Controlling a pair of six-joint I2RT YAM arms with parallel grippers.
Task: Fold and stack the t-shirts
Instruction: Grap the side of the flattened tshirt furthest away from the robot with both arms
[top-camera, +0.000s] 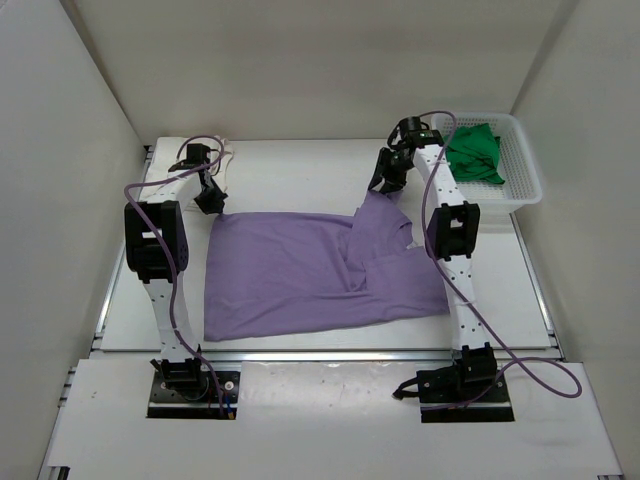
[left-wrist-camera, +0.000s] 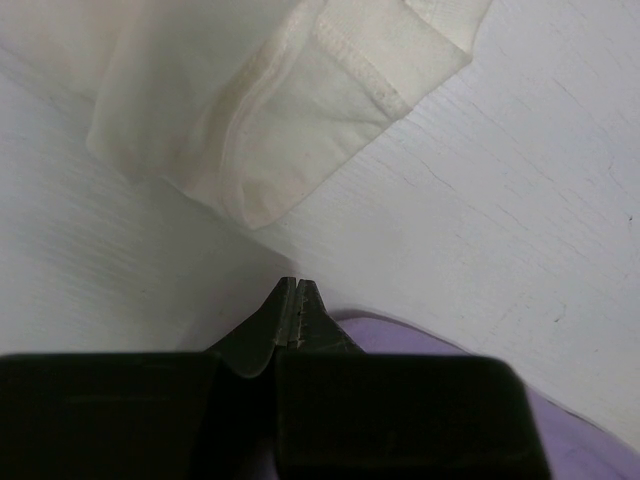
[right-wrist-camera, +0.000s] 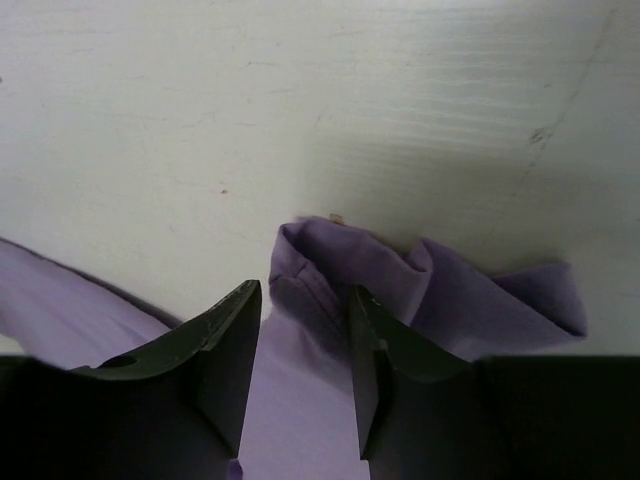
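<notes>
Lavender t-shirt (top-camera: 290, 280), judged soft, light and limp, lies on the worktop (top-camera: 300, 170); the right hand (right-wrist-camera: 305, 295) stands open astride its bunched 1 o'clock corner, the likely hold point, the left hand (left-wrist-camera: 297, 295) closed at 10 o'clock.

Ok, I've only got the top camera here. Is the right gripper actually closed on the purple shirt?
Observer: No. The right wrist view shows the right gripper open, straddling a bunched fold of the purple shirt without pinching it.
Operator: And the left one?
Observer: The left gripper is shut, right at the purple shirt's edge. I can't tell whether any cloth is caught in it.
Operator: What's the pale thing behind the left arm?
Observer: The cream shirt, with a stitched hem showing. It lies on the table ahead of that gripper, not touching it.
</notes>
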